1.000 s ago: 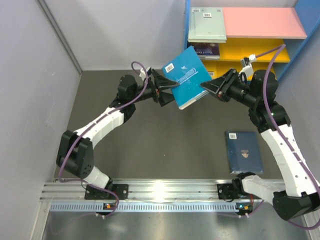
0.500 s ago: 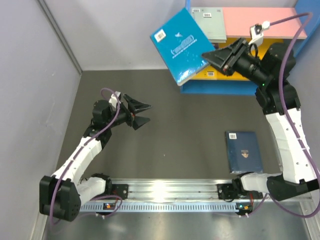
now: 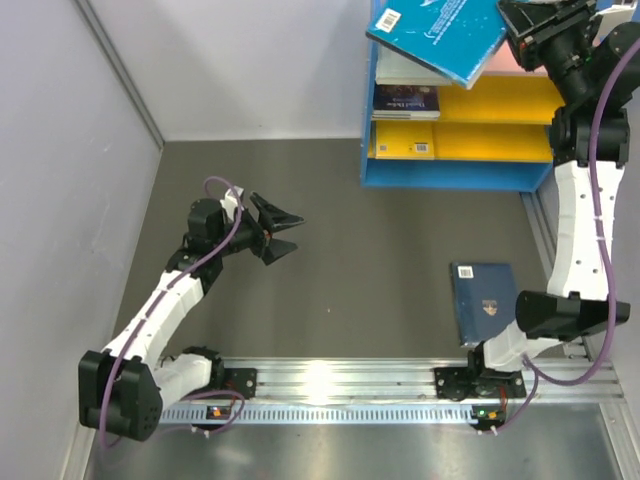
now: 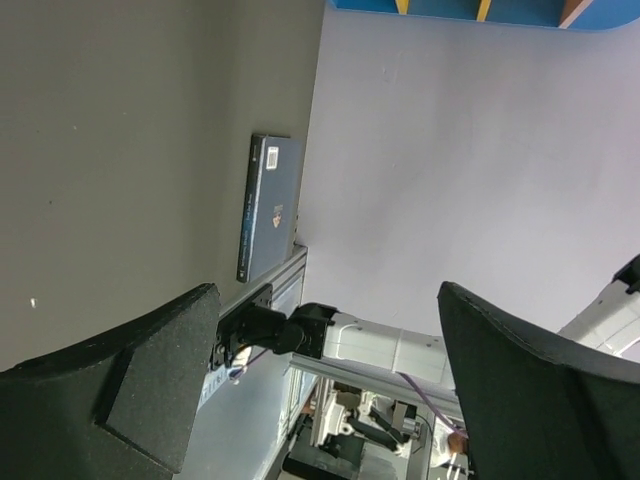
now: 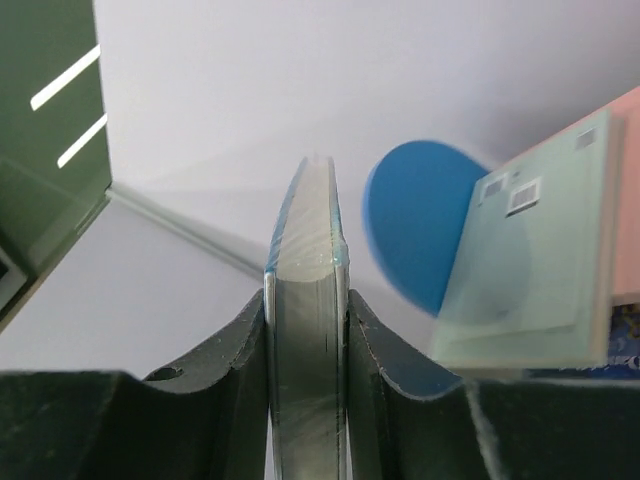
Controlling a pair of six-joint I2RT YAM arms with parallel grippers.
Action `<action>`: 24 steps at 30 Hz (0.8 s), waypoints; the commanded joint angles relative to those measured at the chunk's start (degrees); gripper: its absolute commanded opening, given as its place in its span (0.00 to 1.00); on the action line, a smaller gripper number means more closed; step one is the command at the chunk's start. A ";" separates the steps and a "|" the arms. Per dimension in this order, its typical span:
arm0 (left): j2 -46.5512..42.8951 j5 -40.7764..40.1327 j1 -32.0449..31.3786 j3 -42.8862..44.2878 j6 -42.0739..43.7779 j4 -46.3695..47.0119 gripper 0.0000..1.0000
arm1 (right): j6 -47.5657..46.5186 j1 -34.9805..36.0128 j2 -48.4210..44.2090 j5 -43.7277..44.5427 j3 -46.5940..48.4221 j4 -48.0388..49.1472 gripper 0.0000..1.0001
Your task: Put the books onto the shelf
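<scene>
My right gripper (image 3: 510, 34) is shut on a teal-blue book (image 3: 436, 30), holding it high in front of the shelf's (image 3: 450, 172) top left corner. In the right wrist view the book's edge (image 5: 308, 280) stands clamped between both fingers (image 5: 225, 380). A grey-green book (image 5: 535, 265) lies on the pink top board (image 5: 630, 190). On the yellow boards lie a dark book (image 3: 405, 100) and a yellow-orange book (image 3: 404, 146). A navy book (image 3: 487, 303) lies flat on the floor; the left wrist view shows the navy book (image 4: 271, 205) too. My left gripper (image 3: 291, 232) hangs open and holds nothing, over the floor at centre left.
Grey walls close in the floor at the left and back. An aluminium rail (image 3: 330, 378) carrying both arm bases runs along the near edge. The shelf's blue side panel (image 5: 415, 235) is close to the left end of the held book.
The left gripper has let go of the teal-blue book and pulled back to the left. The right arm has lifted the book up and right to the shelf's top.
</scene>
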 commanded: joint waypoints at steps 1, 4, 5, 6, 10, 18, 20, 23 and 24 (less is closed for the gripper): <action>1.17 0.07 0.23 2.38 1.67 -0.04 0.95 | 5.34 -1.37 1.53 6.90 4.89 11.12 0.00; 2.75 0.42 0.32 2.56 1.23 0.57 0.95 | 6.31 -1.28 4.25 11.11 5.07 11.73 0.00; 3.19 0.60 0.32 2.91 1.23 0.58 0.95 | 6.75 -1.37 5.04 12.09 5.33 11.82 0.00; 3.89 0.77 0.32 3.17 1.14 0.58 0.95 | 7.28 -1.54 6.45 13.15 5.51 12.35 0.00; 6.00 1.22 0.32 5.19 1.32 0.58 0.94 | 10.00 -2.69 7.95 19.65 5.34 12.79 0.00; 8.81 2.00 0.32 7.04 1.76 0.58 0.93 | 9.92 -2.33 8.92 28.96 5.86 10.52 0.00; 9.08 2.71 0.32 7.57 1.93 0.49 0.93 | 9.57 -2.25 8.57 30.55 5.60 9.63 0.00; 9.26 3.32 0.32 7.48 2.37 0.14 0.93 | 9.04 -0.67 8.22 33.80 5.60 8.31 0.00; 8.99 3.33 0.23 7.31 2.37 0.05 0.93 | 7.30 1.42 8.22 35.20 5.77 7.87 0.00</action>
